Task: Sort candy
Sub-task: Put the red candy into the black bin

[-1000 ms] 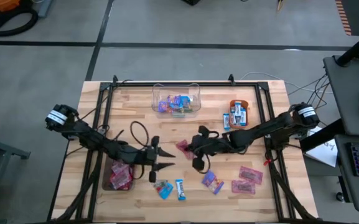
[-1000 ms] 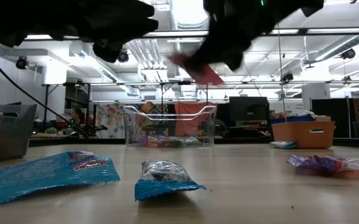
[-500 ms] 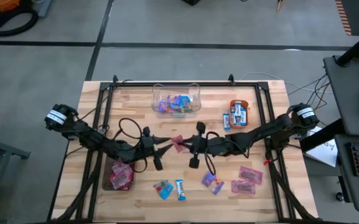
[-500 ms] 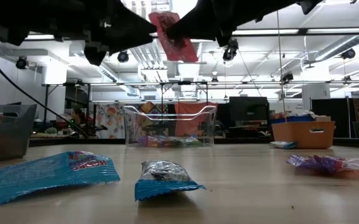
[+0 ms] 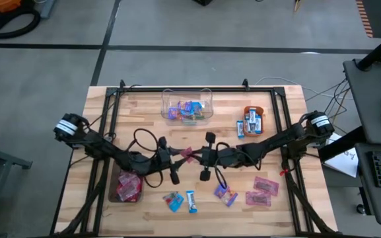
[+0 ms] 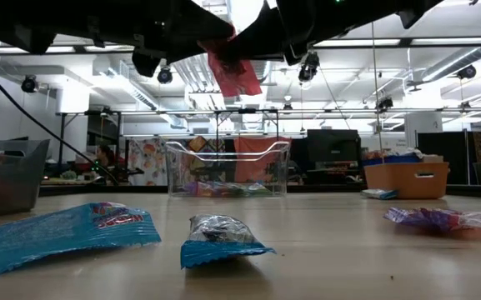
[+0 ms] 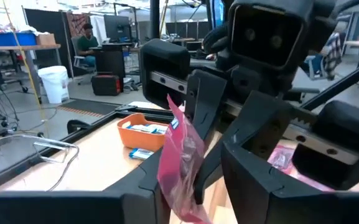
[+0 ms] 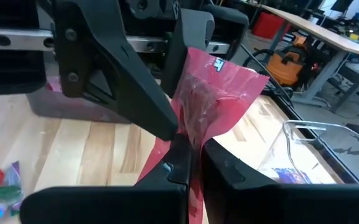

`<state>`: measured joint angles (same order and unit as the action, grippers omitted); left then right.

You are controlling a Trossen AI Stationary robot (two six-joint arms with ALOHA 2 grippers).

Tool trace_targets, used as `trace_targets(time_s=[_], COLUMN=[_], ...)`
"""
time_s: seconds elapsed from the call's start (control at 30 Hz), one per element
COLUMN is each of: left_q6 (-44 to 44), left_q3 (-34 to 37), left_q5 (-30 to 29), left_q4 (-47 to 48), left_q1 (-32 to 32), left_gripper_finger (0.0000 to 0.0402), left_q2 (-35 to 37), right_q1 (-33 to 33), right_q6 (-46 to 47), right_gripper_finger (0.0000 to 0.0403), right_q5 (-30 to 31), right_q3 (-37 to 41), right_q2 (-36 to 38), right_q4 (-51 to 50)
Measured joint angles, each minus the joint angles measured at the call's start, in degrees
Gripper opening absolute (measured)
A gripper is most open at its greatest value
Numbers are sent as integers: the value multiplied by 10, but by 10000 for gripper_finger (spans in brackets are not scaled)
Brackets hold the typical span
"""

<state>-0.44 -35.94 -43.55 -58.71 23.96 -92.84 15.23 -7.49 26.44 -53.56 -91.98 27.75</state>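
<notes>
Clearly a hand-over is under way above the middle of the worktop (image 5: 289, 106): the right tool (image 8: 188, 155) is clamped on a pink candy packet (image 8: 213, 102), and the left tool (image 7: 198, 186) stands with its fingers apart on either side of the same packet, which hangs between the two tools, clear of the wood. In my judgement the next move calls for the left tool to close on the free end before the right one lets go, then carry it to the dark bin (image 5: 126, 187) on the left arm's side, which already holds pink packets (other candy (image 5: 173, 201) lies below both tools).
</notes>
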Motion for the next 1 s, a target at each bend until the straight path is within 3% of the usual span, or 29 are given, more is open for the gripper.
trace_targets(time_s=[0.27,0.5,0.63,0.73,0.8,0.9,1.0], left_q6=[14,12,9,-25,-80,-244,-454], left_q3=[-8,-7,-22,-57,-99,-202,-315], left_q5=[-1,3,4,3,5,29,118], left_q4=[3,18,91,228,386,728,1061], left_q1=[-1,0,8,17,24,35,45], left_gripper_finger=[10,5,4,3,3,2,2], left_q2=[-3,15,43,78,106,136,137], right_q1=[2,1,1,1,1,1,1], right_q6=[14,55,78,92,102,114,125], right_gripper_finger=[23,88,133,160,175,192,202], right_q5=[-2,0,1,0,1,4,4], right_q3=[1,-4,-6,-6,-6,-6,-6], right_q2=[0,9,27,41,52,65,71], right_q4=[-3,-36,-58,-84,-107,-141,-156])
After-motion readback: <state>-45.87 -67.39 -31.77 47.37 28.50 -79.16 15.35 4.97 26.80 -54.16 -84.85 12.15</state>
